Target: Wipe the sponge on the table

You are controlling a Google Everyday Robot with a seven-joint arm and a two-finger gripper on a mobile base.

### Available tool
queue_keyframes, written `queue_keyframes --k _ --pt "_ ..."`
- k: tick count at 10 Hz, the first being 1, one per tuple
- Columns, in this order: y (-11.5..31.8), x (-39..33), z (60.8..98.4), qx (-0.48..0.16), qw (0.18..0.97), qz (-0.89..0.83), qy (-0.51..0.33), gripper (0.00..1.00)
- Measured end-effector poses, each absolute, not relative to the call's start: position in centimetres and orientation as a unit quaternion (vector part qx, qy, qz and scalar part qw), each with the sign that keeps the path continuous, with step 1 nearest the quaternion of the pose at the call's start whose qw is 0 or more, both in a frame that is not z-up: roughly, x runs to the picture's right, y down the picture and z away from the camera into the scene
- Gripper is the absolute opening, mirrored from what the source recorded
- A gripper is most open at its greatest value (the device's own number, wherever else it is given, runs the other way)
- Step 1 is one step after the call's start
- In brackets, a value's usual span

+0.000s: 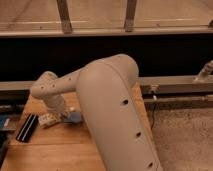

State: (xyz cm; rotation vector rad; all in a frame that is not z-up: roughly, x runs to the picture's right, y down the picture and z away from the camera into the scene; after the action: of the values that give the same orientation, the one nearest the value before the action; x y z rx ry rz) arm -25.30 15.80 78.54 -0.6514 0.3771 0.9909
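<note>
The blue-grey sponge [74, 117] is held up off the light wooden table [55, 150] by my gripper, close against the big beige arm that fills the middle of the camera view. My gripper [61, 117] hangs below the arm's wrist, low over the table and right at the sponge's left edge.
A black ribbed bar [26, 127] lies near the table's left edge. A white box with dark markings [46, 120] sits just left of the gripper. A dark wall and a metal rail [175, 85] run behind the table. Speckled floor [185, 135] lies to the right.
</note>
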Motion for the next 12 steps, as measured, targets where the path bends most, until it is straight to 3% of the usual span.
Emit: queue_keyframes --k 3,6,12 --pt "17.3 -26.4 76.3 -0.331 0.822 0.445 0.134 0.0" --pt "22.0 -26.9 74.1 -0.346 0.826 0.425 0.13 0.0" --pt "25.2 -20.5 75.8 -0.355 0.79 0.468 0.178 0.0"
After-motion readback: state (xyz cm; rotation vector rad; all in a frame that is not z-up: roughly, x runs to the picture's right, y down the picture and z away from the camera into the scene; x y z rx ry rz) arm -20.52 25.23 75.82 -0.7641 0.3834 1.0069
